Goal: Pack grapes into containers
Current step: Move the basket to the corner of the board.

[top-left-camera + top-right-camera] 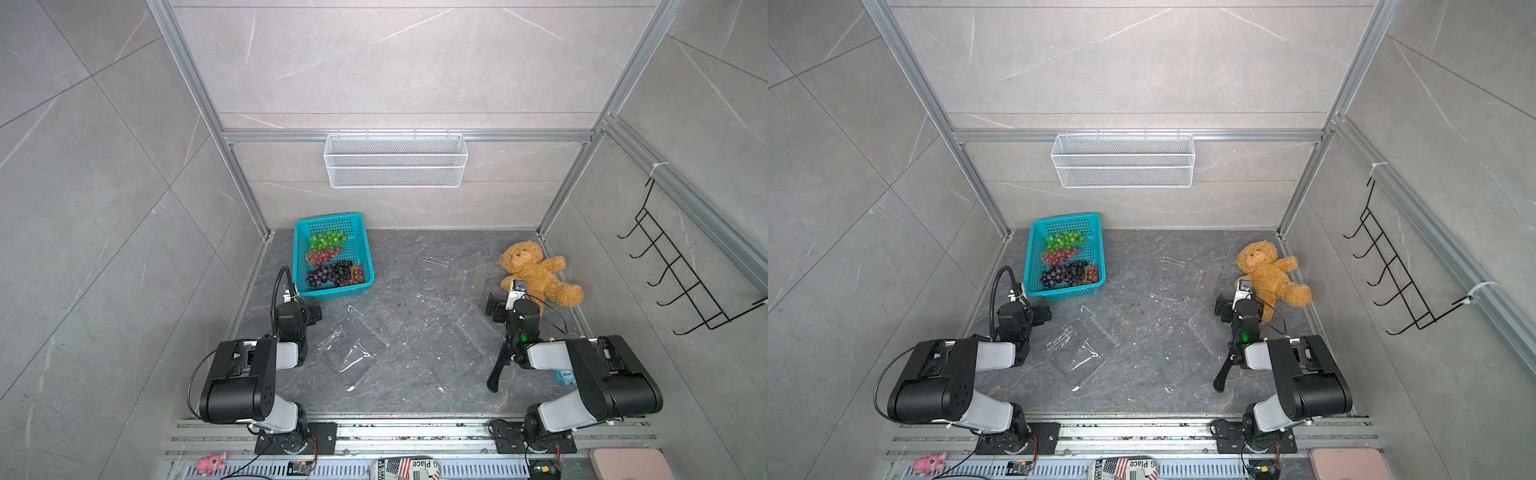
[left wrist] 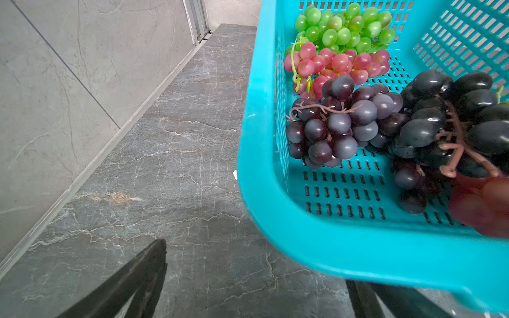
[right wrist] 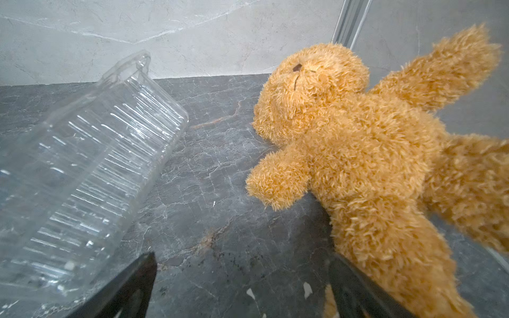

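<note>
So, left gripper [image 2: 259, 264]: jaws spread as wide as they go, nothing btwn them, just bare table [image 2: 179, 165] below; sitting right by the near-left corner of the teal basket [image 2: 275, 192].
left fingers [image 2: 143, 272]: one dark finger plain in wrist view, other mostly tucked under the basket rim.
right gripper [image 3: 242, 258]: same deal, wide open and empty, low over the table w/ a clear box [image 3: 96, 170] on one side and the teddy bear [image 3: 358, 154] on the other.
grapes [image 1: 332, 262]: every bunch inside the teal basket, rear-left of the table, close to the left wall.
green bunch [image 2: 344, 27]: far end of basket.
red bunch [image 2: 338, 63]: pressed up against the green one.
purple bunch [image 2: 338, 124] + black bunch [image 2: 446, 121]: near end, side by side; blurry reddish bunch at the near corner next to the black one.
front container [image 1: 353, 353]: clear clamshell, lying open front-centre, nearest the left arm.
right container [image 1: 469, 328]: just beside right gripper, barely visible in both top views.
rear container [image 1: 440, 274]: further back, btwn basket and teddy, one flap tipped up. Prob the clear box from the wrist view, can't tell for sure.
teddy bear: flat on its back, rear-right, just past the right gripper.
wire basket [image 1: 395, 160]: white mesh, hung on the back wall rail.
hook rack [image 1: 681, 266]: black, on the right wall.
</note>
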You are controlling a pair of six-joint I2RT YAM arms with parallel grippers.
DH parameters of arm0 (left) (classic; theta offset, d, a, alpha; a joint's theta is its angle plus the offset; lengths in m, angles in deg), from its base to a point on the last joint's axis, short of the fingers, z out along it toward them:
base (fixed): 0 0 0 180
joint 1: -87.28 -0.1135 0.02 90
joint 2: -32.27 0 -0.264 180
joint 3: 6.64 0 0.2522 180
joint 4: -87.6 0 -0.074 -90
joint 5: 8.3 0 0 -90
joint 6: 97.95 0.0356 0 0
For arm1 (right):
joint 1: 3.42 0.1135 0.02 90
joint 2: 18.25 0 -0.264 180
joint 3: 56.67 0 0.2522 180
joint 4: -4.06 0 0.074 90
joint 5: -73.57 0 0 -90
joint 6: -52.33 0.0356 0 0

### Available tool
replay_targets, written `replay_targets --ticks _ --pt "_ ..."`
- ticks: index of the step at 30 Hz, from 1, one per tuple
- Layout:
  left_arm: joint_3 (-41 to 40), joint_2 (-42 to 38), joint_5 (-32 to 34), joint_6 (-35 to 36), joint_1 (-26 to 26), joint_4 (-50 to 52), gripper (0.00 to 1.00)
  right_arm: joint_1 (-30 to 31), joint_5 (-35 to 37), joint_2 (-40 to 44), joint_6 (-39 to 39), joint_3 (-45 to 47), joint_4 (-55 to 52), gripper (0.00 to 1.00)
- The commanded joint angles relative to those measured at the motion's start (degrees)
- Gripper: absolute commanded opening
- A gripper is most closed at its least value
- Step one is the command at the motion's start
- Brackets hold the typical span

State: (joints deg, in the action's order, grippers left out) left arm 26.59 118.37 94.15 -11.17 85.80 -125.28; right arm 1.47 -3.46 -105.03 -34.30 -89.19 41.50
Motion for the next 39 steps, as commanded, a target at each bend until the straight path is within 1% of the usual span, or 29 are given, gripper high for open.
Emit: replay_targets --ticks 1,32,34,35,36,37,38,39 --pt "0.64 -0.32 0.34 0.85 0.1 -2.5 1.0 -0.14 -0.57 0.56 -0.04 -1.2 -0.31 0.99" --pt "0.53 -0.4 -0.07 0.74 0.07 -2.68 1.0 -0.18 -0.61 0.47 -0.08 -1.38 -0.66 0.99" --pt "0.58 -1.15 2.77 -0.39 0.07 -2.19 1.0 -0.18 -0.61 0.56 -0.04 -1.28 -0.55 0.99" --pt "0.53 -2.23 2.97 -1.2 -0.21 -0.83 1.0 -0.19 -0.6 0.69 -0.08 -1.2 -0.34 0.99" --pt "-0.33 -2.97 2.06 -0.99 -0.63 -1.8 1.0 -0.16 0.56 1.05 0.23 -1.22 -0.43 0.99" --pt "-1.68 -3.57 2.03 -0.52 -0.54 -3.95 1.0 -0.18 2.84 2.0 1.17 -1.76 -1.98 0.99" --pt "-2.3 -4.87 3.82 -0.31 -0.11 -5.13 1.0 -0.22 4.08 3.88 1.7 -2.83 -6.53 0.99" --pt "-1.33 -8.46 8.19 -1.53 0.4 0.3 1.0 -0.2 6.53 6.13 2.4 -5.56 -14.35 0.99"
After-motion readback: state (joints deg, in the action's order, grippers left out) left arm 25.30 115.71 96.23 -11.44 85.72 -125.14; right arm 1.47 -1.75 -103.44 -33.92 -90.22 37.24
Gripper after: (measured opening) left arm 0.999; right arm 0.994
